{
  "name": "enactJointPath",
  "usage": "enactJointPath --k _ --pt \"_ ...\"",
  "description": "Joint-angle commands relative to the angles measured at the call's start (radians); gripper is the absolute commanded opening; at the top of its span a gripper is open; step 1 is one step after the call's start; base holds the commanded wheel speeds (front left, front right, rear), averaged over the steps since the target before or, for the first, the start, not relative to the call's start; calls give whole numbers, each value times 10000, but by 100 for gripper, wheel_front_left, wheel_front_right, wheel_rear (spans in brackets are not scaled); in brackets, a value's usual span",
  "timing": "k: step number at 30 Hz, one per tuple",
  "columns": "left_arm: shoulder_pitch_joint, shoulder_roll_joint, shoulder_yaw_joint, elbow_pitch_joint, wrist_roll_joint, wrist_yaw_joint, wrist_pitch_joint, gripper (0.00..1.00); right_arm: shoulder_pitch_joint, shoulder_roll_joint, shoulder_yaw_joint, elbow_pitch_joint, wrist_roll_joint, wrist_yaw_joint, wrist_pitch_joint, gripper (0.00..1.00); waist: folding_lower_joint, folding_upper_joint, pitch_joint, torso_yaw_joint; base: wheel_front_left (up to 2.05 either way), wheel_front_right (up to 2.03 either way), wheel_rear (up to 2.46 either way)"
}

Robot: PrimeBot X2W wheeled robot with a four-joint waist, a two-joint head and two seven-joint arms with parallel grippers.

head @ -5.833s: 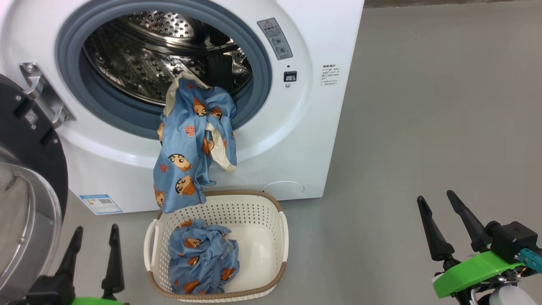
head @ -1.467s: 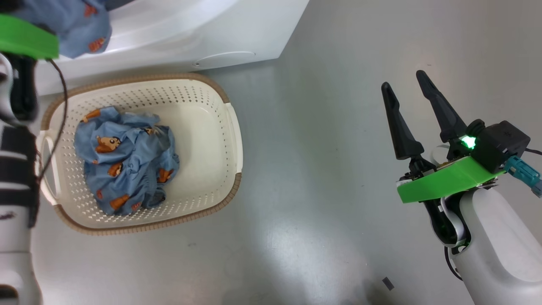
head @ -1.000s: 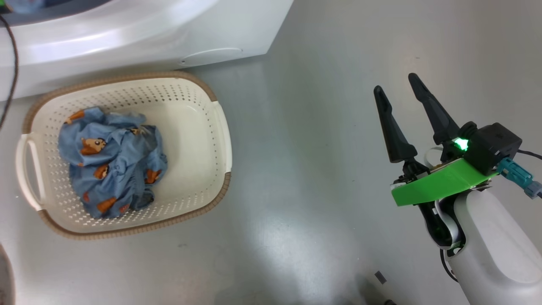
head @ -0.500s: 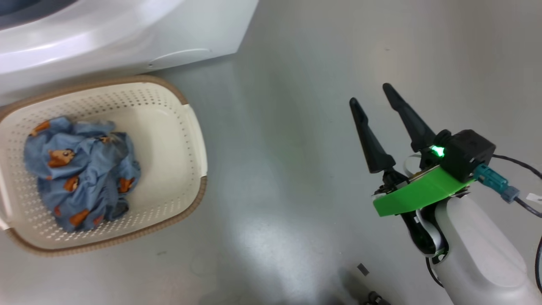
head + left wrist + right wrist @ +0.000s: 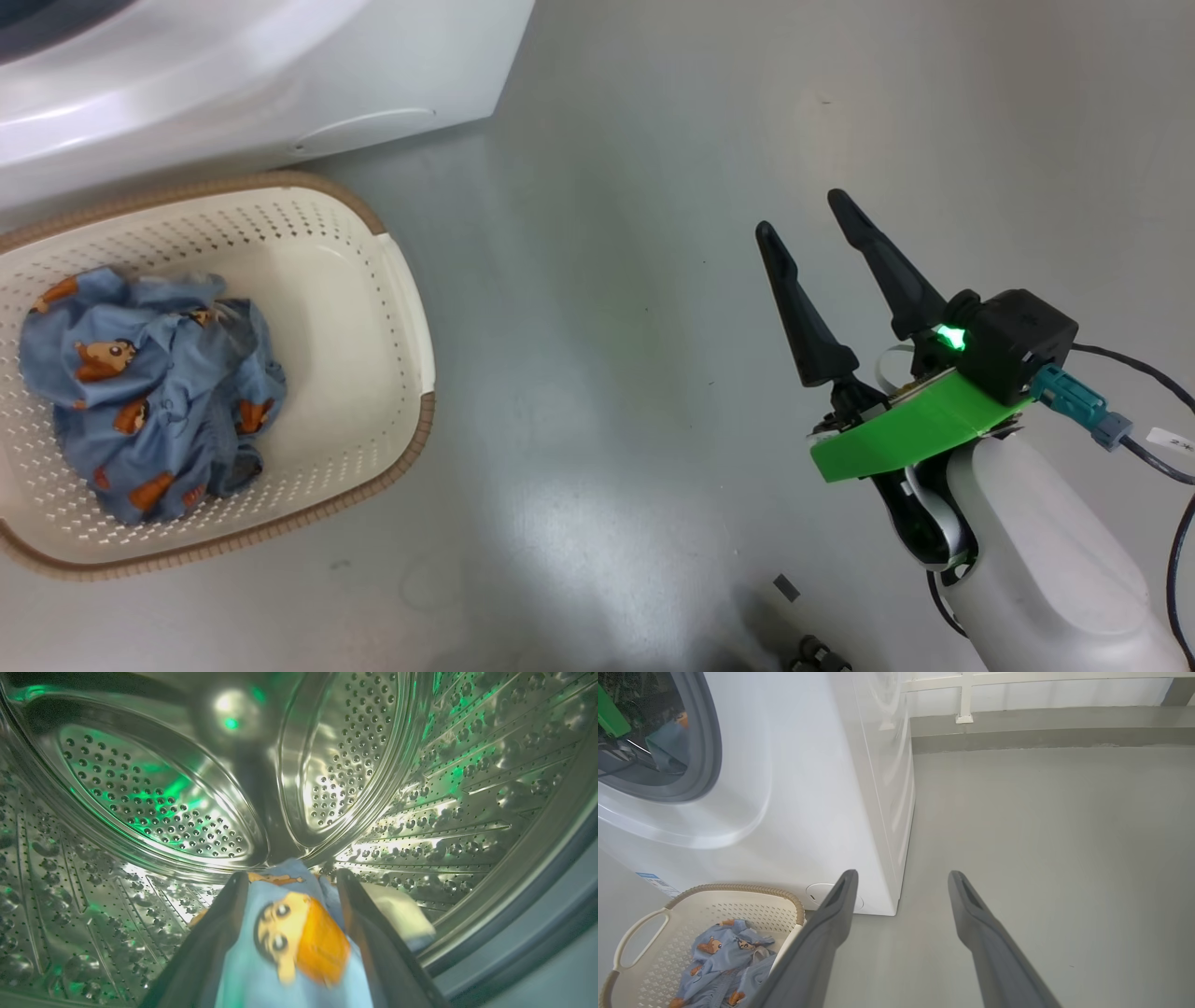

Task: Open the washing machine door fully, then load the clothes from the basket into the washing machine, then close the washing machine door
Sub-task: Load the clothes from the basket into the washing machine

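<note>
1. Head view: the basket [image 5: 411,308] sits on the grey floor just in front of the washing machine [image 5: 233,84]. A crumpled blue printed garment [image 5: 149,392] is heaped in its left half. The right gripper [image 5: 800,213] hovers well apart to the right, fingers spread wide with nothing between them.
2. Left wrist view: the left gripper [image 5: 290,875] is inside the steel drum [image 5: 163,802], fingers wide apart. A blue cartoon-print garment [image 5: 289,942] lies loosely between them, blurred and apparently not pinched. A cream-white piece [image 5: 397,910] lies just beside it.
3. Right wrist view: the right gripper's empty, wide-open fingers point at the floor near the machine's corner, and the basket shows at lower left.
4. Handling, as a judgement: the cloth in the basket looks light, soft and limp, so it will drape and trail. Pinching a raised fold at the top of the heap should gather most of it. A hanging end could catch on the grey gasket [image 5: 710,756].
</note>
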Motion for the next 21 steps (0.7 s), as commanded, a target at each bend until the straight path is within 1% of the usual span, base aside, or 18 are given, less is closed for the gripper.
enactJointPath --k 1,10,15,21 --pt "-199 475 56 -162 71 -31 -53 100 165 22 112 -171 147 44 -80 100 0 0 -16 22 0 0 0" --pt "-207 222 122 225 -50 -87 -53 100 85 17 101 -138 161 44 -80 100 0 0 -154 137 0 0 0" --pt "185 14 367 -122 -196 -19 -53 100 98 -31 13 -147 135 44 -80 100 0 0 -261 272 0 0 0" --pt "845 -389 707 -722 -332 6 -53 100 109 -139 -135 -140 117 44 -80 100 0 0 -502 587 0 0 0"
